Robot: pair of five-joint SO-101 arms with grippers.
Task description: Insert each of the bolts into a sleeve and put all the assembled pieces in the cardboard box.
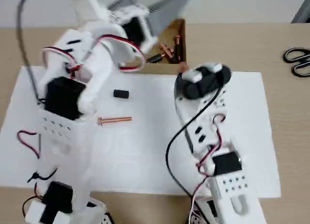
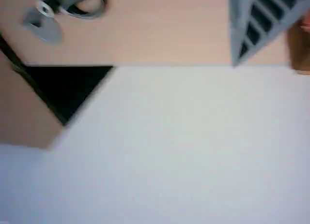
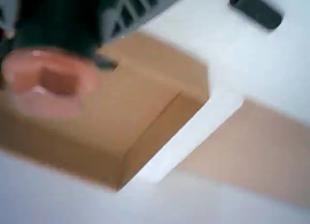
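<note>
The location is a robotics test bench in a laboratory or maker workspace. Indicators: the left arm (image 1: 92, 83) and the right arm (image 1: 206, 122), built of white printed parts with exposed black servos and loose red and black wiring (image 1: 167, 154), stand on a light wood counter (image 1: 261, 45). A white sheet (image 1: 145, 156) covers the counter in front of the right end effector (image 1: 183, 67). Scissors (image 1: 298, 61) lie on bare counter, well apart to that end effector's right.

Bright, even light from overhead. White sheet (image 1: 145, 156) on table washed pale, near glare. Faint soft shadow beside left arm (image 1: 72, 93). Cardboard box (image 1: 182, 40) interior shaded darker.
</note>
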